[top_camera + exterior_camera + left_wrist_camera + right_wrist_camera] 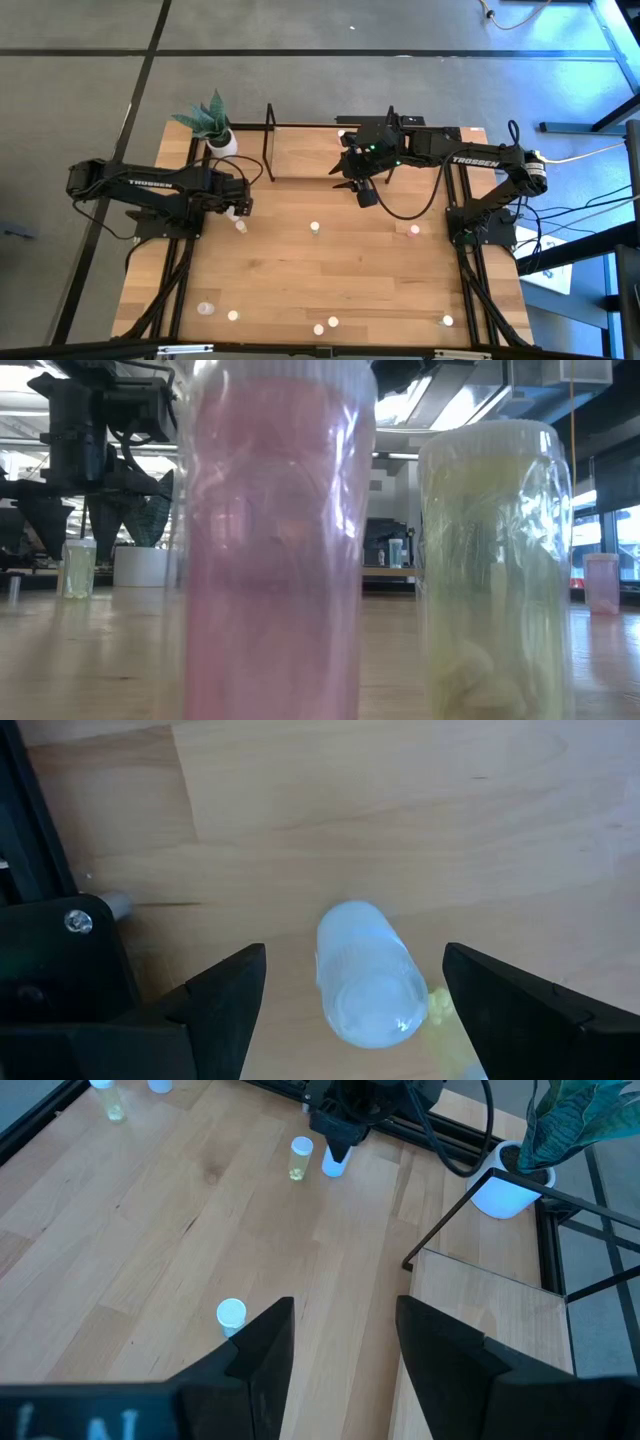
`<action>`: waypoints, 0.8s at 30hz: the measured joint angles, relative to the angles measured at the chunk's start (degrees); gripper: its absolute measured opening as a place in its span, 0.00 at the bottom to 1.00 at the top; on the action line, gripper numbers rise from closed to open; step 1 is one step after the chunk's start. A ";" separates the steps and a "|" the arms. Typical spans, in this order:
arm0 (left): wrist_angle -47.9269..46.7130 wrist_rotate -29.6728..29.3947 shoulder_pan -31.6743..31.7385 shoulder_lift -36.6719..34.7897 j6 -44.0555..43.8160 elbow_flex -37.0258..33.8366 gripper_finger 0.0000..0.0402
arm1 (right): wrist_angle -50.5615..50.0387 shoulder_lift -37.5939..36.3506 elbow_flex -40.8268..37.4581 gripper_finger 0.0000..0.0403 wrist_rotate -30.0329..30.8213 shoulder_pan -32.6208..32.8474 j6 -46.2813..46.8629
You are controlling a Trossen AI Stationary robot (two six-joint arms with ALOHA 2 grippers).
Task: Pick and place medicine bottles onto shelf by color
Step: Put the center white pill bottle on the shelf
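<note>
The left gripper (345,995) stands spread around a smooth white cylindrical bottle (365,972), untouched. The right gripper (345,1345), empty and parted, hangs by the wooden shelf (480,1295). Only the low view shows crinkled wrap on a pink bottle (275,540).

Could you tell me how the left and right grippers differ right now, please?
The left gripper stands open around a white bottle on the table; the right gripper has nothing between its fingers. The left one is low beside the plant pot; the right one hovers by the shelf. Both are dark two-finger grippers.
</note>
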 joint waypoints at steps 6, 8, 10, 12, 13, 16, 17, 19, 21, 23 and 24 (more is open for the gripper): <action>0.09 1.37 -0.07 0.00 -0.14 0.00 0.74 | 0.00 0.00 0.00 0.44 -0.01 0.00 -0.02; 0.16 0.93 -0.43 0.00 -0.14 0.00 0.74 | 0.00 0.00 0.00 0.44 -0.02 0.01 0.00; 0.18 0.60 -0.81 0.00 -0.14 0.00 0.74 | 0.00 0.00 0.00 0.44 0.00 0.02 0.00; 0.19 0.31 -1.29 0.00 -0.16 0.00 0.74 | 0.00 0.00 0.00 0.44 -0.01 0.01 0.00; 0.20 0.00 -1.46 0.00 -0.16 0.00 0.74 | 0.00 0.00 0.00 0.44 0.00 0.02 0.00; 0.20 -0.43 -1.51 0.00 -0.20 0.00 0.73 | -0.02 0.00 0.00 0.44 -0.01 0.02 -0.01; 0.20 -0.47 -1.51 0.00 -0.20 0.00 0.72 | 0.00 0.00 0.00 0.44 -0.01 0.01 -0.02; 0.20 -0.78 -1.51 0.00 -0.19 0.00 0.69 | -0.02 0.00 0.00 0.44 0.00 0.02 0.00; 0.20 -0.87 -1.51 0.00 -0.18 0.00 0.64 | 0.00 0.00 0.00 0.44 -0.02 0.02 0.00; 0.20 -0.87 -1.51 0.00 -0.18 0.00 0.59 | -0.01 0.00 0.00 0.44 0.00 0.02 -0.02; 0.20 -0.86 -1.51 0.00 -0.18 0.00 0.57 | 0.00 0.00 0.00 0.44 0.00 0.00 -0.01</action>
